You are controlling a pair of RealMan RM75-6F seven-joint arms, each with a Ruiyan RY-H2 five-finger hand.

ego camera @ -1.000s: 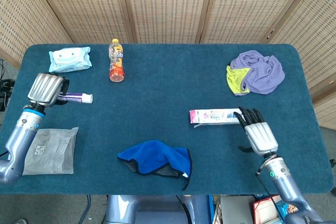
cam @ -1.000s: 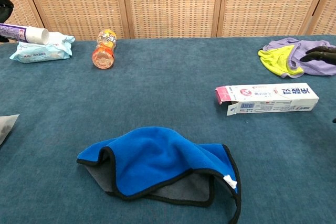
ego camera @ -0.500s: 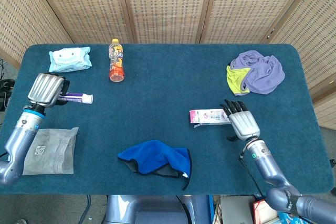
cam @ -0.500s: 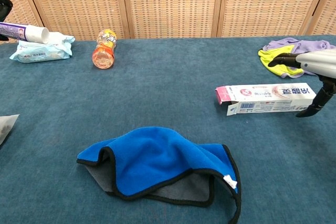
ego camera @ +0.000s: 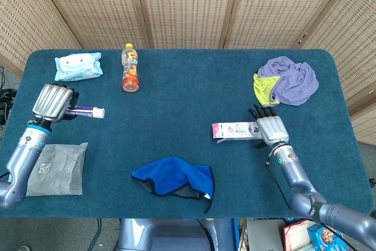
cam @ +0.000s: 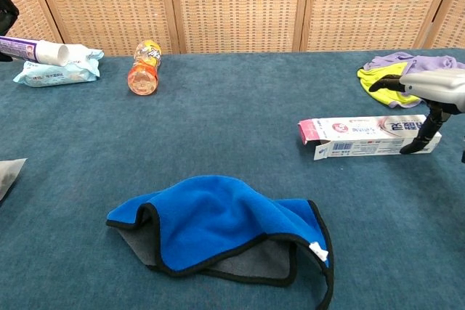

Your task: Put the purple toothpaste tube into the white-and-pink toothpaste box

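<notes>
1. We see the box (ego camera: 235, 130) lying flat at right centre of the counter (ego camera: 176, 110), its pink flap end open toward the left and nothing visible inside.
2. Our left hand (ego camera: 51, 101) at the left edge holds the tube (ego camera: 86, 110) off the counter, fingers curled around it, white cap pointing right.
3. Our right hand (ego camera: 270, 126) now covers the box's right end, having moved down and across; whether it grips we cannot tell.
4. Print on the box is too small to read.
</notes>
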